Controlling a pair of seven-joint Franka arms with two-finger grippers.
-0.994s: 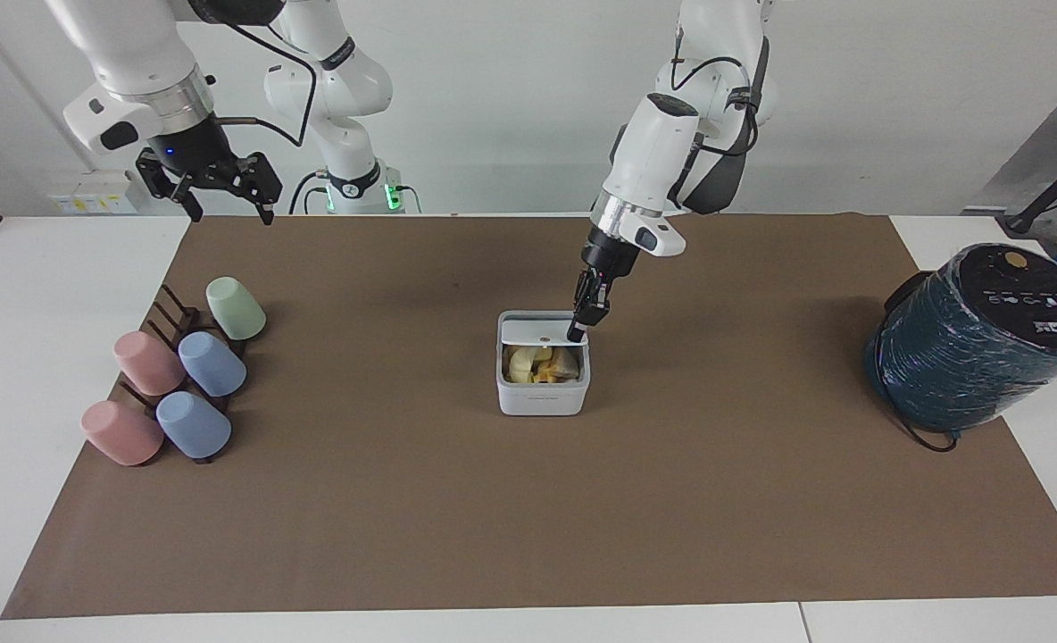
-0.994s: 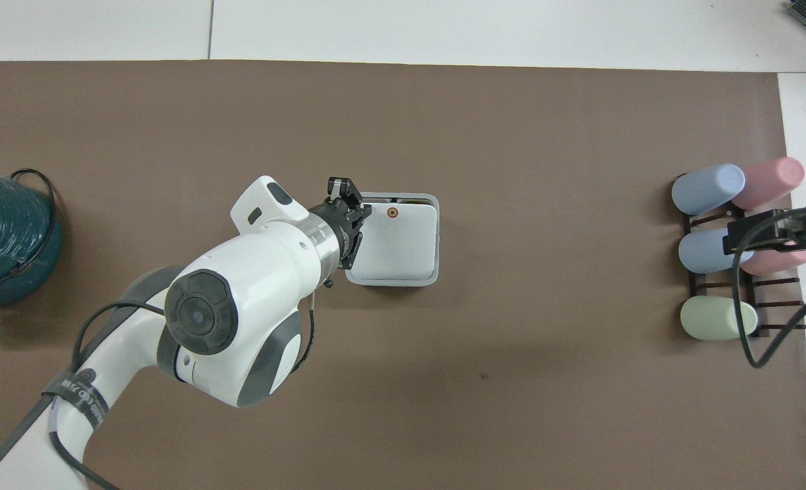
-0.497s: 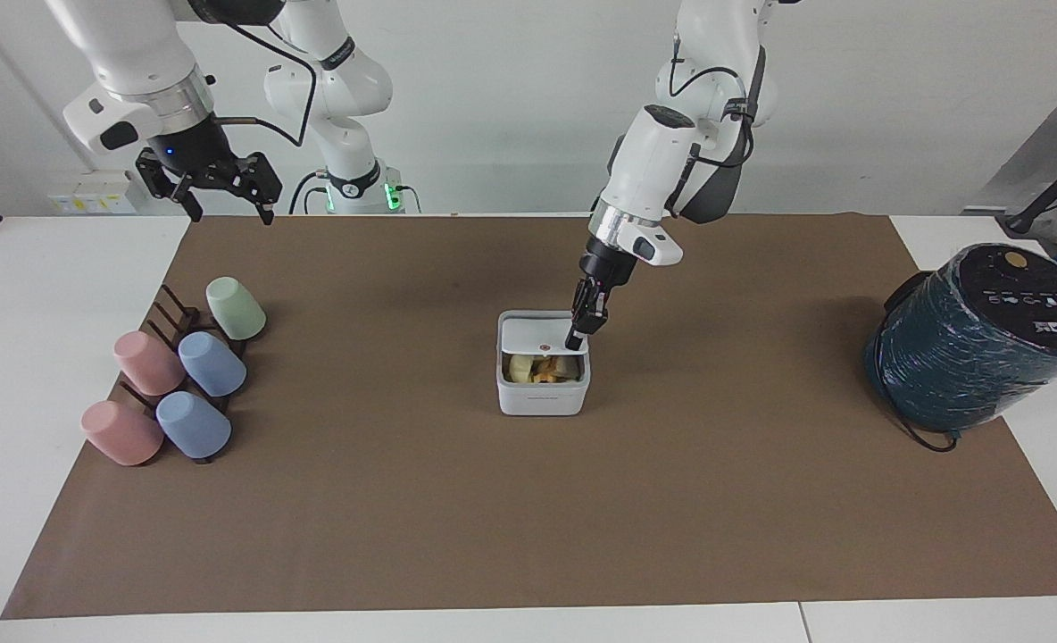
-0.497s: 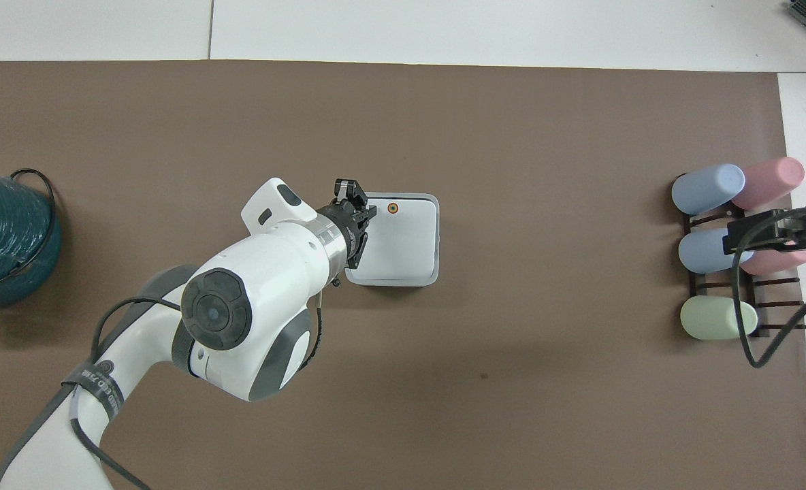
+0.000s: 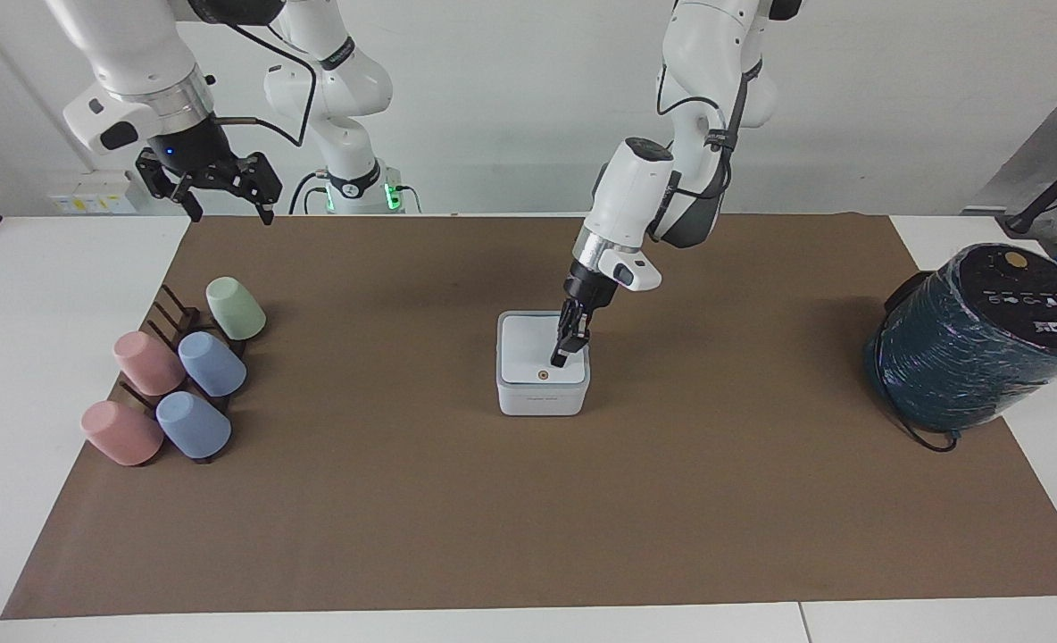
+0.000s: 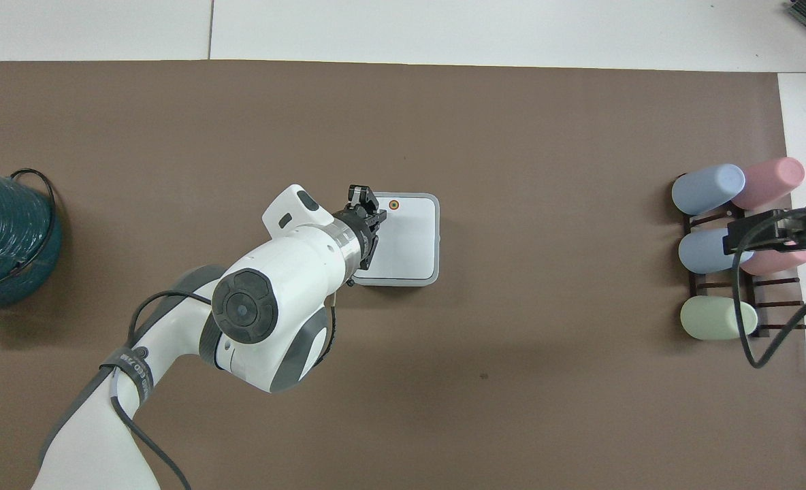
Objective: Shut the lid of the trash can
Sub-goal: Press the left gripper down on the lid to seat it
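The small white trash can (image 5: 542,402) stands mid-mat; it also shows in the overhead view (image 6: 436,272). Its white lid (image 5: 525,350) lies flat down on the box, orange dot toward the edge farther from the robots; from overhead the lid (image 6: 411,238) covers the whole opening. My left gripper (image 5: 560,359) is shut, its tip pressing on the lid toward the left arm's end, also seen from overhead (image 6: 374,215). My right gripper (image 5: 225,192) is open and empty, waiting raised over the cup rack (image 6: 774,231).
A dark rack (image 5: 171,311) with several pastel cups (image 5: 212,364) stands at the right arm's end of the mat. A large dark teal wrapped cylinder (image 5: 975,344) stands at the left arm's end, with a black cable at its base.
The lid was partly raised with food scraps showing inside; my left gripper pushed it down and away from the robots, and it now lies flat. The right arm has not moved.
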